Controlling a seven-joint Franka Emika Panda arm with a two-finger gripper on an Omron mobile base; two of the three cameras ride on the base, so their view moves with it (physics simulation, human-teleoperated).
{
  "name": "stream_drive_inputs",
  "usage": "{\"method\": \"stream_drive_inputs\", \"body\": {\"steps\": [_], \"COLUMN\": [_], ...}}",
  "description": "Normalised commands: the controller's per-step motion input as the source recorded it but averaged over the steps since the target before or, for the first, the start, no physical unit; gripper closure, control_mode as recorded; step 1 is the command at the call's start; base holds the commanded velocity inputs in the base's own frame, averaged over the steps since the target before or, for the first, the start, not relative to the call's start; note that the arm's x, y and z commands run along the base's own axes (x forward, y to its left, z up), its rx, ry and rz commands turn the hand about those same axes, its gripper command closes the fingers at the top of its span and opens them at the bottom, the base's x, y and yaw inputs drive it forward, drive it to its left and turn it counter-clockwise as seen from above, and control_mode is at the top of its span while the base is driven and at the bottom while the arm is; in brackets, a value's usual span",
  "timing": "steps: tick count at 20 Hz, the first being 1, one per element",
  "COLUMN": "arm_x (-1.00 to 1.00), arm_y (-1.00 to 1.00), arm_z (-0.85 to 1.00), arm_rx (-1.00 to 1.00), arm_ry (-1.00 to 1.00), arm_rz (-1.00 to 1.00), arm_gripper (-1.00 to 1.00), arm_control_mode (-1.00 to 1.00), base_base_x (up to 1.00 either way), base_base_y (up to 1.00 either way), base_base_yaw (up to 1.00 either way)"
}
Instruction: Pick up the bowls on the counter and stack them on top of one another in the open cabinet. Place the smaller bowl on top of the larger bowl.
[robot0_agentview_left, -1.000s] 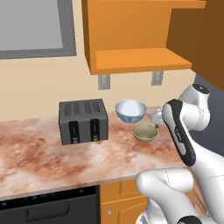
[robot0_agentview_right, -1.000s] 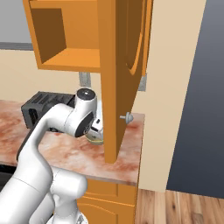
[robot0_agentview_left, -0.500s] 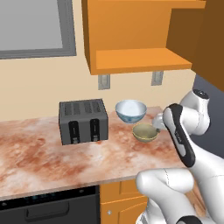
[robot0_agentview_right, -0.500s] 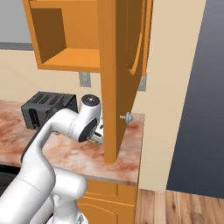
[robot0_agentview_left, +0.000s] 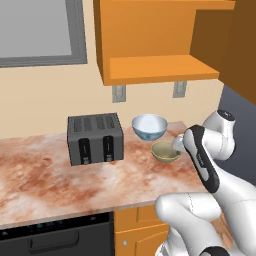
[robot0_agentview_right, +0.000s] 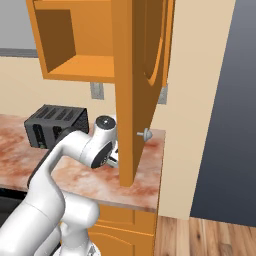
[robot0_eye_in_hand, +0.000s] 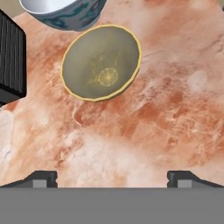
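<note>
cabinet (robot0_agentview_left: 160, 67): orange wall unit above the counter, door swung open, its flat shelf bare; both bowls are yet to go in.
counter (robot0_agentview_left: 60, 175): marbled reddish slab carrying a dark toaster (robot0_agentview_left: 95, 138) at the left and the two bowls to its right.
larger bowl (robot0_agentview_left: 149, 127): white and blue, upright on the counter near the wall, just behind the smaller bowl; in the hand view it sits past the olive one (robot0_eye_in_hand: 65, 11).
smaller bowl (robot0_eye_in_hand: 101, 62): olive-tan, upright, straight ahead of the gripper along its line of sight and a little left of centre; round, so no axis to favour.
gripper (robot0_eye_in_hand: 112, 177): held above bare counter on the near side of the smaller bowl, its two finger tips wide apart with nothing between them.
judgement: the nearer bowl is the small one, so it is taken first, and the reach has to go down to the olive rim.
</note>
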Motion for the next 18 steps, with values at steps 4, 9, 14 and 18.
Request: {"method": "stream_drive_inputs", "body": {"steps": [4, 9, 14, 18], "arm_x": [0.25, 0.27, 0.19, 0.2], "arm_y": [-0.01, -0.05, -0.13, -0.14], "arm_z": [-0.12, -0.12, -0.16, -0.16], "arm_rx": [0.01, 0.01, 0.0, 0.0], "arm_ry": [-0.02, -0.01, 0.0, 0.0], "arm_rz": [-0.04, -0.04, -0.04, -0.05], "arm_gripper": [-1.0, -1.0, -1.0, -1.0], "arm_control_mode": [-1.0, -1.0, -1.0, -1.0], "base_base_x": [0.0, 0.0, 0.0, 0.0], "base_base_y": [0.0, 0.0, 0.0, 0.0], "base_base_yaw": [0.0, 0.0, 0.0, 0.0]}}
